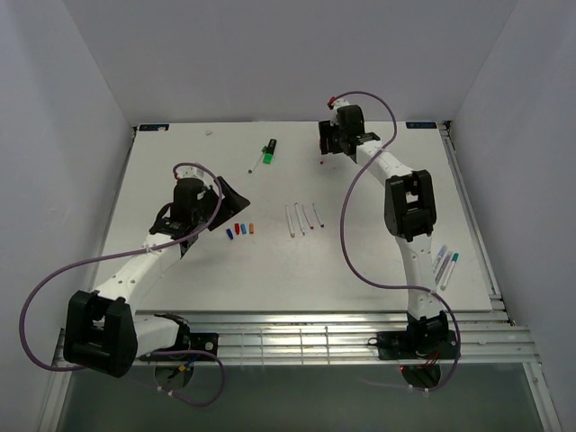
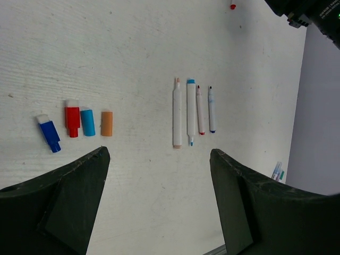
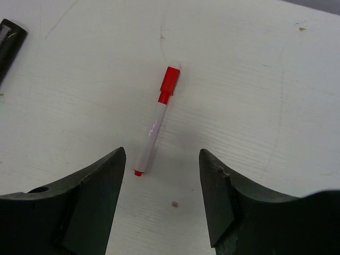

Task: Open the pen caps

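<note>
- The right gripper [image 3: 162, 154] hangs released, jaws spread wide with nothing between them. Its dark fingers [image 3: 101, 202] fill the bottom of its wrist view.
- Just below and ahead of that gap lies the red pen [image 3: 151, 135], flat on the counter [image 3: 276, 79], near the far edge and right of the middle. Its red cap [image 3: 169, 84] is on, at the end pointing away from the fingers.
- I'd judge this pen light, stiff and smooth, so it may roll or skid if nudged from one side.
- The barrel's middle looks the place to close on, squarely across it. That leaves the short cap free for the other gripper, since it is probably a push fit needing a straight pull.
- The right arm is stretched well out towards the far edge, wrist tipped down over the pen.
- The left gripper [image 2: 159, 154] is also released and empty, hovering over the left part of the counter.
- The left arm is bent at the elbow and angled in from the near left corner.
- Ahead of the left gripper sit four loose caps [image 2: 87, 122] in a row: dark blue, red, light blue and orange.
- Beside them are four bare pens [image 2: 190, 111], lying side by side.
- A black marker [image 1: 268, 151] with a green cap lies towards the far edge, left of the red pen.
- A few capped pens [image 1: 445, 264] wait by the right edge.
</note>
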Action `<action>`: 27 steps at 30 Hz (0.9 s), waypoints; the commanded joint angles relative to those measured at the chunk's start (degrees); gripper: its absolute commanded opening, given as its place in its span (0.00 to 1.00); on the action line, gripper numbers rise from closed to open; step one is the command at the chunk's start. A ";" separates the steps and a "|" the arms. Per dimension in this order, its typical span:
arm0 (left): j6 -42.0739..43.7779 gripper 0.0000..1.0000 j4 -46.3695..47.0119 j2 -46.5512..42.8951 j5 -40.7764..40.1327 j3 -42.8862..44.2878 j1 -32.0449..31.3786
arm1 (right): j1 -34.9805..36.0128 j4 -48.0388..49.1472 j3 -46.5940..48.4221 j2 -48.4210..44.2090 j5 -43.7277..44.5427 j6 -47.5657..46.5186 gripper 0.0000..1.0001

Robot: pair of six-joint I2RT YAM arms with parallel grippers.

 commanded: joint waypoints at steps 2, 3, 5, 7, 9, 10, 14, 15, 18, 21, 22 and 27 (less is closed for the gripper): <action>-0.97 0.87 3.49 -0.68 2.01 -1.69 -0.27 | 1.79 2.76 3.97 2.16 1.82 -1.38 0.63; -1.15 0.87 3.76 -0.59 2.10 -1.78 -0.27 | 1.89 2.68 4.50 2.87 1.99 -1.29 0.63; -1.33 0.87 4.11 -0.33 2.36 -1.87 -0.27 | 2.33 1.37 6.16 5.06 2.52 -1.29 0.61; -1.50 0.87 4.29 -0.06 2.80 -1.78 -0.27 | 2.85 0.31 8.36 7.08 4.27 -1.12 0.60; -1.68 0.87 4.46 -0.33 3.06 -1.87 -0.27 | 3.29 0.22 8.28 7.53 5.50 -1.03 0.60; -1.68 0.87 4.64 -0.68 3.24 -2.04 -0.27 | 3.38 0.48 8.02 7.62 6.12 -1.03 0.59; -1.76 0.87 4.99 -0.94 3.50 -2.75 -0.27 | 3.65 0.22 8.89 9.11 7.44 -0.77 0.56; -1.77 0.87 4.99 -0.94 3.68 -2.75 -0.27 | 3.65 -0.83 9.50 10.07 8.14 -0.68 0.55; -1.59 0.87 5.08 -1.03 3.85 -3.01 -0.27 | 3.64 -1.89 11.00 11.13 7.71 -0.07 0.51; -1.50 0.87 5.08 -1.03 3.85 -2.84 -0.27 | 3.65 -2.77 10.92 11.48 7.45 0.72 0.45; -1.33 0.87 4.99 -1.03 3.85 -2.75 -0.27 | 3.65 -2.86 10.74 11.49 7.18 0.90 0.43; -1.33 0.87 4.99 -1.29 3.94 -2.66 -0.27 | 3.56 -4.26 9.60 10.78 6.74 2.22 0.33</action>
